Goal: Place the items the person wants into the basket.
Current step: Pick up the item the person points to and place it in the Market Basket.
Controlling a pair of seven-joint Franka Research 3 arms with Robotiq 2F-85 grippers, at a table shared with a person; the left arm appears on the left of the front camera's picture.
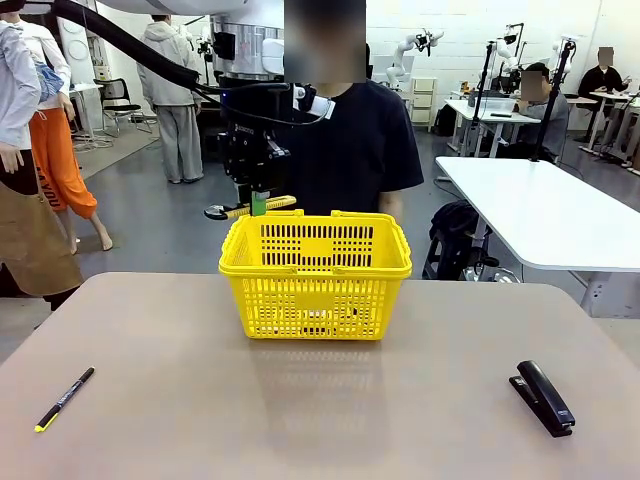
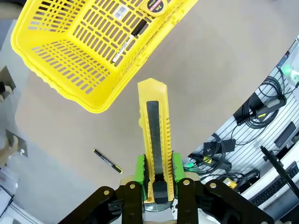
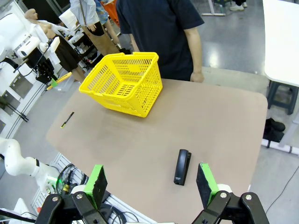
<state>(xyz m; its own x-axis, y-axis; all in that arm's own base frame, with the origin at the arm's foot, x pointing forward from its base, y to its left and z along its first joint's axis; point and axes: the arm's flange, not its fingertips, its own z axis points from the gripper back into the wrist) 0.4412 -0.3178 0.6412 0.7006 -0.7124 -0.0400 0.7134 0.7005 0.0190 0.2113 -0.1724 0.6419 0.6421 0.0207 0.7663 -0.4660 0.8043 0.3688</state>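
Yellow knife (image 2: 156, 140) with black slider, clamped in left gripper (image 2: 158, 170) beside basket (image 1: 315, 272); right gripper (image 3: 152, 185) fingers spread, empty.

The round yellow tape measure (image 2: 156, 4), lying inside the bright yellow slotted plastic basket (image 2: 56, 70), bears what looks like "2m" on its black face. A white barcode sticker (image 2: 122, 8) sits on the basket floor; its digits are too small to read.

From my screen it's a big open lab: shiny grey floor (image 1: 150, 215), white tables (image 1: 545, 215) off to the right, white walls, bright even overhead light.
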